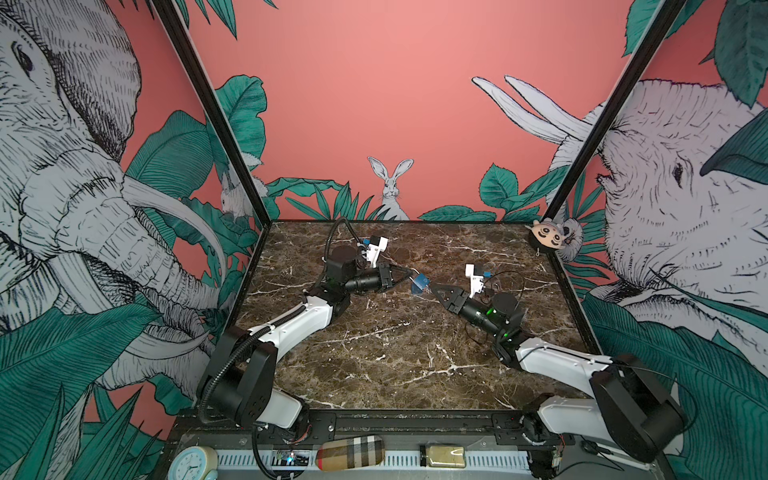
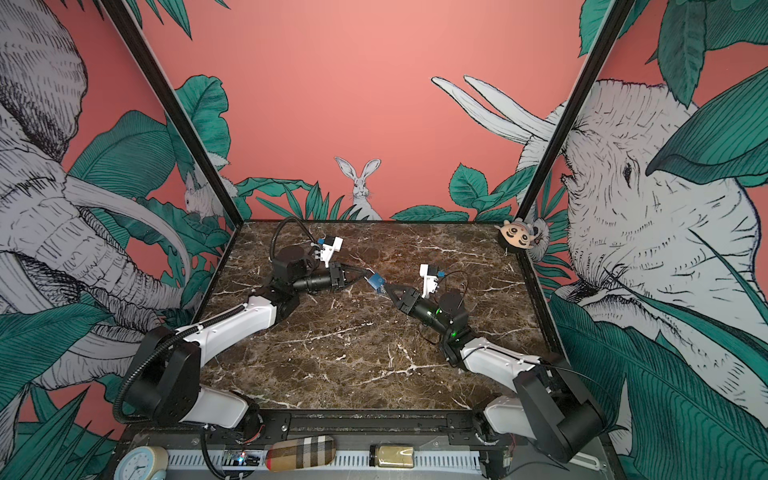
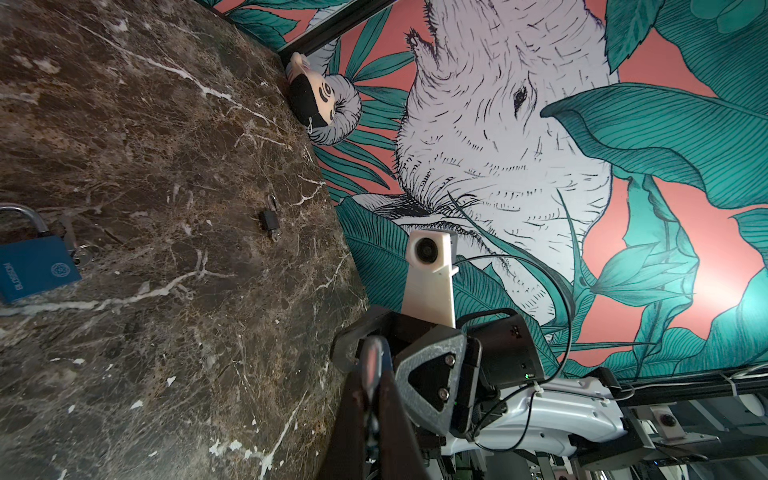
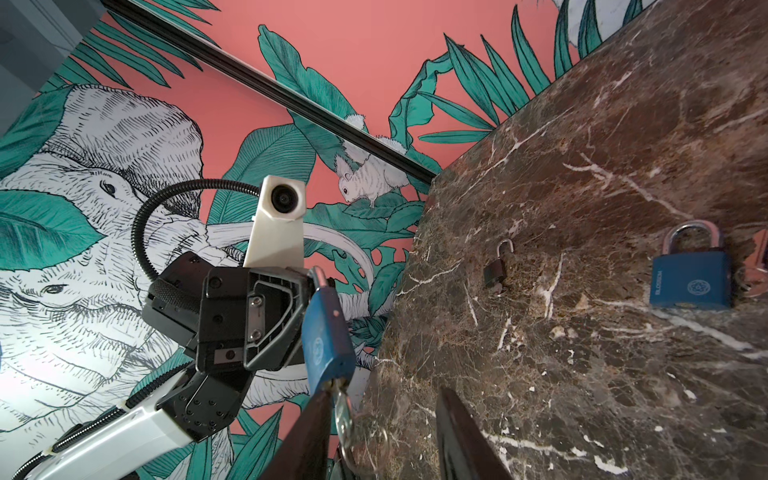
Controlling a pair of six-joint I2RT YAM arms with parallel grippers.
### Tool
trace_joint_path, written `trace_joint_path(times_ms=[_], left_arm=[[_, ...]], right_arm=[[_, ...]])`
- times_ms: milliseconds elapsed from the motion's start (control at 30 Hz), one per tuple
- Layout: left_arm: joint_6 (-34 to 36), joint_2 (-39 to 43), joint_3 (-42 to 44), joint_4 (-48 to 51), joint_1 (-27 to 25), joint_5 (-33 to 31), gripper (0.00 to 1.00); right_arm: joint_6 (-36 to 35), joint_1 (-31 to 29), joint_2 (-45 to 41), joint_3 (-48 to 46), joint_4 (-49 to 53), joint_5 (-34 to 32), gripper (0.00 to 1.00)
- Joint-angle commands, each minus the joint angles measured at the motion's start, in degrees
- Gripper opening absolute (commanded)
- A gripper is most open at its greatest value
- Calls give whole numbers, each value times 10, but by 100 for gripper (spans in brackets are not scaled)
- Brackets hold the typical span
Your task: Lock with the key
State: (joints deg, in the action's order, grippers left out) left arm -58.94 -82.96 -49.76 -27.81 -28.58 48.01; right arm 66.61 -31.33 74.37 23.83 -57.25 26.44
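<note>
The blue padlock [image 4: 328, 332] is held off the table [image 1: 395, 345] by its shackle in the closed left tool [image 4: 312, 278]. The key [image 4: 341, 405] in its underside is flanked by the right tool [image 4: 384, 395], whose jaws stand apart.

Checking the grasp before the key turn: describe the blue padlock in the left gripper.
Blue metal-looking padlock, round emblem on its face, silver shackle pinched in the shut left gripper, body held clear above the marble table. A key on a ring sits in its base, between the fingers of the open right gripper.

Left claw [image 1: 409, 276] clamped; right claw [image 1: 435, 288] seemingly parted (tips a few centimetres apart).
</note>
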Motion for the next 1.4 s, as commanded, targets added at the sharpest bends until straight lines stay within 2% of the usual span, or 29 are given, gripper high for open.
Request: trace_joint_path(times_ms=[0,133,900,1367], left_arm=[[-8,8,-2,-42,-1,6,0],[-7,7,-3,-44,-1,8,0],[-24,-6,-1,-72,-3,4,0],[-26,-5,3,-79,-3,-3,0]], right_arm=[[24,2,17,-9,-101,14,40],[30,1,31,-11,-123,19,38],[51,1,64,0,-176,31,14],[55,-4,66,2,-180,33,12]])
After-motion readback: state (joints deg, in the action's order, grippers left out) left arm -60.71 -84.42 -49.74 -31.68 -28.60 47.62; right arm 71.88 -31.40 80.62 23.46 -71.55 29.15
